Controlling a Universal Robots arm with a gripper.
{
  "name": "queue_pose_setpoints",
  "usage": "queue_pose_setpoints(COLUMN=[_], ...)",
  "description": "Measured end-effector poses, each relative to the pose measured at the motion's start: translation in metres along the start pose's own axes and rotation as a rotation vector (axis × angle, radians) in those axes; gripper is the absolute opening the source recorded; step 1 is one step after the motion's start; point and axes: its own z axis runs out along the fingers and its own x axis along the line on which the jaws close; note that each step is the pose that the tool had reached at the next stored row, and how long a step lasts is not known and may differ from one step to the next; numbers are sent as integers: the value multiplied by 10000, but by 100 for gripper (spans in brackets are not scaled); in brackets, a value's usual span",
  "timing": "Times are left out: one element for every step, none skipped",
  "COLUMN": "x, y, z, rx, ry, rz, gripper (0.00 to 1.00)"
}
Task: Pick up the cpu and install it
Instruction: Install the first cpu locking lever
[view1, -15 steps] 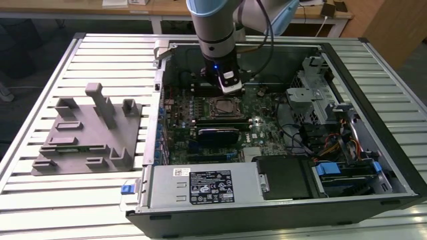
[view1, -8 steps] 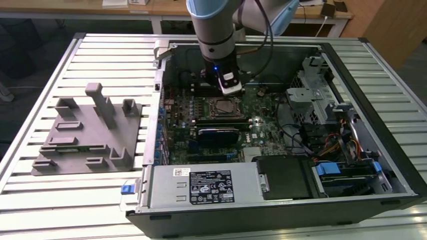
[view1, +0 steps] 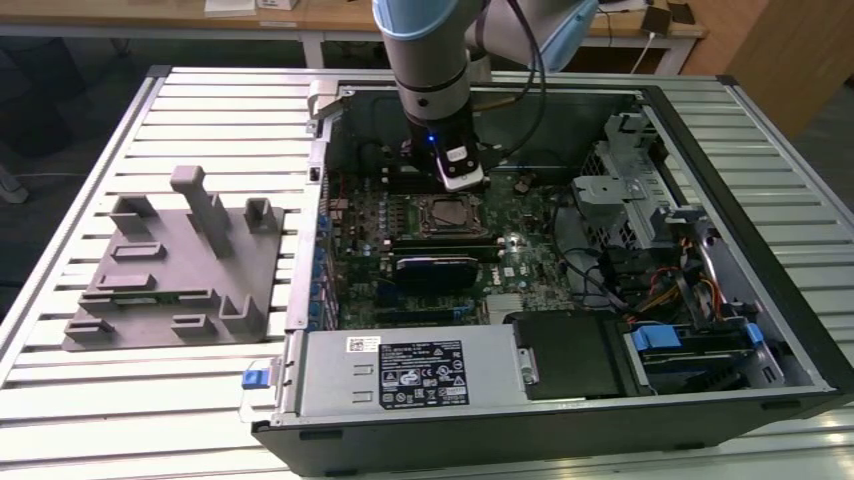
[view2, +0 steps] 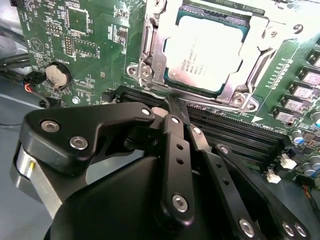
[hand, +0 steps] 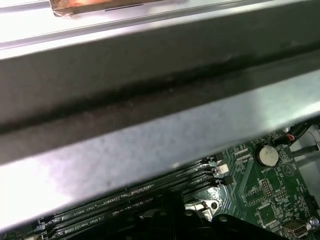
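A: Since the cpu (view2: 202, 50) already lies flat in its socket on the green motherboard (view2: 90, 45), framed by the bright metal retention bracket (view2: 250, 75), where is the arm?

B: The gripper (view2: 175, 107) hangs just beside the socket, over the black memory slots (view2: 235, 132). In the second wrist view its black fingers (view2: 177, 112) are pressed together with nothing between them, their tips near the bracket's edge.

A: How would that chip handle?

B: I'd judge it light, stiff and fragile: a thin square with a smooth, matte silvery lid, probably slippery on top. Its edges are the only sensible place to take hold, never the underside.

A: And around it?

B: In the exterior view the arm (view1: 430, 60) reaches down into the open computer case (view1: 721, 130), which lies on its side on a ribbed metal surface (view1: 94, 400). A grey moulded tray (view1: 174, 265) with upright posts sits well apart, on the exterior view's left. A round coin battery (view2: 58, 75) shines on the board near the gripper.

A: The first wrist view?

B: A dull grey case wall (hand: 150, 140), with board beneath.
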Motion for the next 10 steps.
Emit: queue_pose_setpoints(x=[0,0,0,0,1,1,1,2,2,2], y=[0,0,-1,-1,-1,-2,-2,-2,-2,-3], z=[2,3,4,5,6,7,10,15,16,16], rx=[8,18,29,39,47,51,49,40,44,48], ry=[-2,-6,-10,-12,-15,-16,-17,-18,-16,-14], rz=[-4,-9,-13,-18,-21,-23,-25,-26,-28,-31], gripper=[11,11,11,11,11,11,11,11,11,11])
